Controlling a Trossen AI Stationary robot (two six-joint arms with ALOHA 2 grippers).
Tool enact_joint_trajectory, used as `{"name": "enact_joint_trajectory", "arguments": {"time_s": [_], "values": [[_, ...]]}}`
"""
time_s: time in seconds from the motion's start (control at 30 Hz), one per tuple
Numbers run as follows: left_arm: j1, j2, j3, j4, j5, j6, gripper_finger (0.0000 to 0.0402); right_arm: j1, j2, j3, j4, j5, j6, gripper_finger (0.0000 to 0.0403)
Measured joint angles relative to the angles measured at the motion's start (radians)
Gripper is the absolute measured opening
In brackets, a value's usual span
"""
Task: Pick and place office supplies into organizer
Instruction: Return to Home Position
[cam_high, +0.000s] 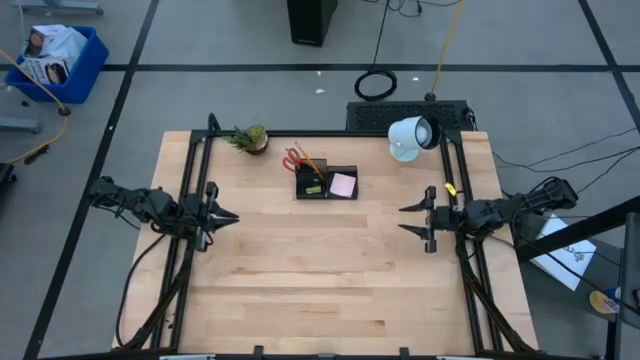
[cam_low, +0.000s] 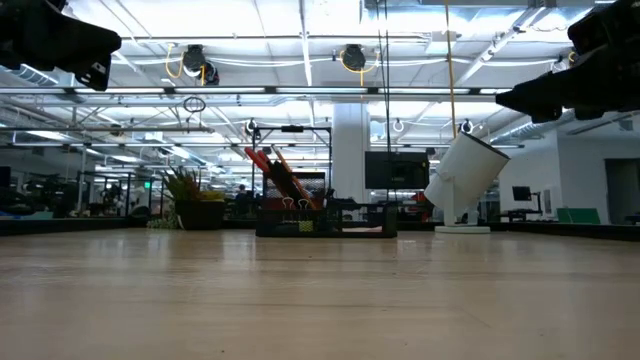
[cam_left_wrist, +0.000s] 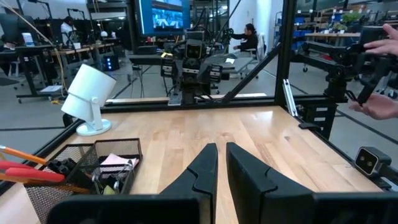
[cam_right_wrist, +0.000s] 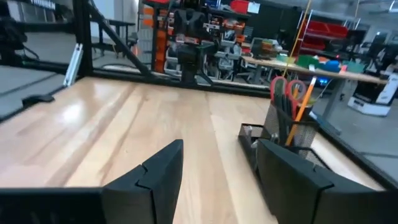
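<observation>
Grey floor (cam_high: 250, 95) all round the wooden table (cam_high: 330, 270), marked off with black tape lines (cam_high: 130, 67). A blue bin (cam_high: 62, 55) stuffed with boxes sits out past one far corner. There's also a black box (cam_high: 310, 20) and a coiled black cable (cam_high: 376, 84) behind the far edge. From table height it's a big open workshop: long strip lights (cam_low: 300, 40) across the ceiling, a white column (cam_low: 350, 140), dark monitors (cam_low: 397, 170). The left wrist view catches a big lit screen (cam_left_wrist: 163, 15), desks (cam_left_wrist: 37, 53) and a seated person (cam_left_wrist: 249, 37) way back. The right wrist view shows shelving with red bins (cam_right_wrist: 323, 28).

Table (cam_high: 330, 270) pale wood, smooth, slight sheen; organizer (cam_left_wrist: 43, 196) black wire mesh; lamp (cam_high: 408, 137) white glossy plastic.
</observation>
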Motion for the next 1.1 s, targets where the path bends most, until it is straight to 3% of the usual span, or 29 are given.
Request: {"name": "enact_joint_trajectory", "arguments": {"time_s": [0.37, 1.1], "values": [[0.000, 0.000, 0.000, 0.001, 0.000, 0.000, 0.0035, 0.000, 0.114, 0.000, 0.006, 0.001, -0.116, 0.0194], [0.000, 0.000, 0.000, 0.002, 0.000, 0.000, 0.0035, 0.000, 0.121, 0.000, 0.016, 0.001, -0.118, 0.0194]]}}
